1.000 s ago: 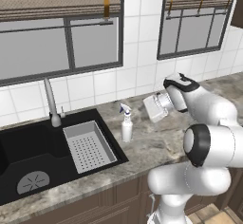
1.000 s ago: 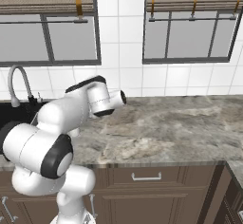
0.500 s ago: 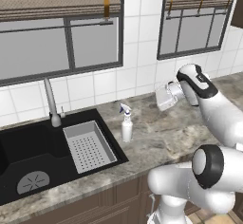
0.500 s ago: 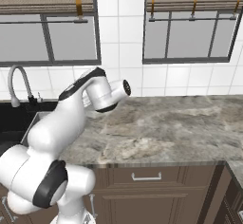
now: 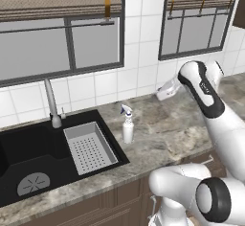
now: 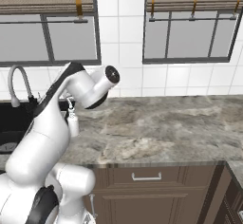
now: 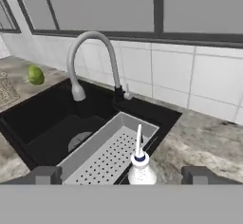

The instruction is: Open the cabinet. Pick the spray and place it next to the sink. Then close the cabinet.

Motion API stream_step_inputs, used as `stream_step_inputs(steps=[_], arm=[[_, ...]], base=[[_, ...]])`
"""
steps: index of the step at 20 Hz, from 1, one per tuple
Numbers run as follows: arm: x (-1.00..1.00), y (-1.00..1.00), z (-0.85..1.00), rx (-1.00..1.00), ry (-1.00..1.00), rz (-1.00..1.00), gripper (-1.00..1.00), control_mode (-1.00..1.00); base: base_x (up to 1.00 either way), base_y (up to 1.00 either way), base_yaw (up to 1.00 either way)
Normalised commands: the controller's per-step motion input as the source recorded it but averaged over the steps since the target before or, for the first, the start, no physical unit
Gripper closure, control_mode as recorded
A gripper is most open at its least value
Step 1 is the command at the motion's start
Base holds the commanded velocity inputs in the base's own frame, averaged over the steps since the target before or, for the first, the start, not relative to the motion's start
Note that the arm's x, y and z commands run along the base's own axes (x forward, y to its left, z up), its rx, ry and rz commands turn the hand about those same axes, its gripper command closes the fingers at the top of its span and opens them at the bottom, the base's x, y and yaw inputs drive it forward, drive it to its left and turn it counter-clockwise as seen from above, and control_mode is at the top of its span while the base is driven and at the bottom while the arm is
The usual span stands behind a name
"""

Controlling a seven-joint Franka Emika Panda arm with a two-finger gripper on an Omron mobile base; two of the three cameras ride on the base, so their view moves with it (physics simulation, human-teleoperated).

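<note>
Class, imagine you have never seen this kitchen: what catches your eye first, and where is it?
The white spray bottle stands upright on the marble counter, just right of the black sink and its grey strainer tray. The open end effector looks down at it from the right, and a green fruit lies beyond the sink.

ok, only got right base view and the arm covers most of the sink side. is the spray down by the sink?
Observer: Yes. Left base view shows the spray standing upright on the counter, just off the right edge of the sink.
Operator: end effector on it?
Observer: No. The end effector is open and hangs above and to the right of the spray, clear of it.
Operator: where's it pointing?
Observer: In the hand view it looks down over the spray at the strainer tray and the faucet.
</note>
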Motion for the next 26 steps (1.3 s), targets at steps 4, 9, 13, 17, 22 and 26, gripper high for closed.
stream_step_inputs(steps=[4, 9, 13, 17, 22, 26], arm=[[-0.54, 0.0, 0.57, -0.13, 0.11, -0.31, -1.0, -1.0], [-0.66, -0.02, 0.52, -0.11, 0.1, -0.23, -1.0, -1.0], [-0.65, 0.0, 0.28, -0.09, 0.1, -0.15, -1.0, -1.0], [-0.77, 0.0, 0.27, -0.06, 0.02, -0.12, -1.0, -1.0], [-0.7, 0.0, 0.49, -0.07, 0.0, -0.11, -1.0, -1.0], [-0.42, 0.0, 0.32, -0.07, 0.01, -0.06, -1.0, -1.0]], base=[[0.0, 0.0, 0.0], [0.0, 0.0, 0.0], [0.0, 0.0, 0.0], [0.0, 0.0, 0.0], [0.0, 0.0, 0.0], [0.0, 0.0, 0.0]])
